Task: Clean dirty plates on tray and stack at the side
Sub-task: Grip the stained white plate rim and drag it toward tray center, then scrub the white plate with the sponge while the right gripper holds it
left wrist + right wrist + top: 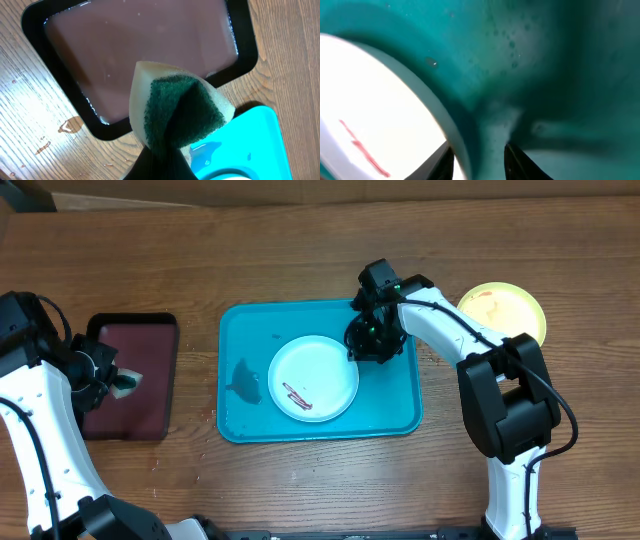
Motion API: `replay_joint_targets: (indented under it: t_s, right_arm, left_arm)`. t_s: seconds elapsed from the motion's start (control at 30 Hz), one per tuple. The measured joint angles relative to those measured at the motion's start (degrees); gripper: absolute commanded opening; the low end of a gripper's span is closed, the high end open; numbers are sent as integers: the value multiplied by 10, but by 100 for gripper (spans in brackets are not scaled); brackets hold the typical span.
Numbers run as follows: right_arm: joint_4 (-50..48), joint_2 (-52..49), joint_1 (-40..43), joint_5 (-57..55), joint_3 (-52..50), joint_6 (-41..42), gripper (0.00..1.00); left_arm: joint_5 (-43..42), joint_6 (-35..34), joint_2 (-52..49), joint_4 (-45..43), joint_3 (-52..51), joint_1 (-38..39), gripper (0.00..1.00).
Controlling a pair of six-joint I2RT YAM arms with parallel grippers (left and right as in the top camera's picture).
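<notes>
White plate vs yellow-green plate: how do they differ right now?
The white plate lies in the turquoise tray; the yellow-green plate sits on the table beside it. The white plate has a clear reddish smear; the yellow-green plate only a faint mark. The right arm hides part of the yellow-green plate; the white plate shows almost whole. Both are small, round, flat.

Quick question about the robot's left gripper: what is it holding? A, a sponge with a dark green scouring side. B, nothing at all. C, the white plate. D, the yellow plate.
A: the left gripper is shut on a sponge with a dark green scouring side, above the edge of the dark maroon tray.
</notes>
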State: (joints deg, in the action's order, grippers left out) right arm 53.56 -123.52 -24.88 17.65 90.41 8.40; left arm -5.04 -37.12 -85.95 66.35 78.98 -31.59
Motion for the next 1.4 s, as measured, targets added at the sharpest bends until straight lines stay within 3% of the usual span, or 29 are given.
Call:
replay_joint_targets:
  t_s: [0.2, 0.43, 0.63, 0.73, 1.0, 1.27, 1.4]
  right_arm:
    - [-2, 0, -6, -47, 2, -115, 30]
    - [-10, 0, -15, -62, 2, -148, 29]
    - [-18, 0, -44, -73, 2, -148, 19]
    - [-26, 0, -61, -80, 2, -143, 4]
    - [-46, 0, -68, -78, 2, -41, 4]
    - [-47, 0, -68, -81, 1, 163, 4]
    - [-35, 0, -68, -80, 1, 225, 4]
  left_arm:
    - [-3, 0, 0, -2, 0, 0, 4]
    - [-4, 0, 0, -2, 0, 0, 4]
    - [-4, 0, 0, -2, 0, 0, 4]
    - [-7, 1, 0, -2, 0, 0, 4]
    - [-70, 62, 0, -29, 0, 33, 4]
    - [-96, 123, -7, -60, 0, 196, 4]
    - [-96, 133, -33, -94, 0, 276, 4]
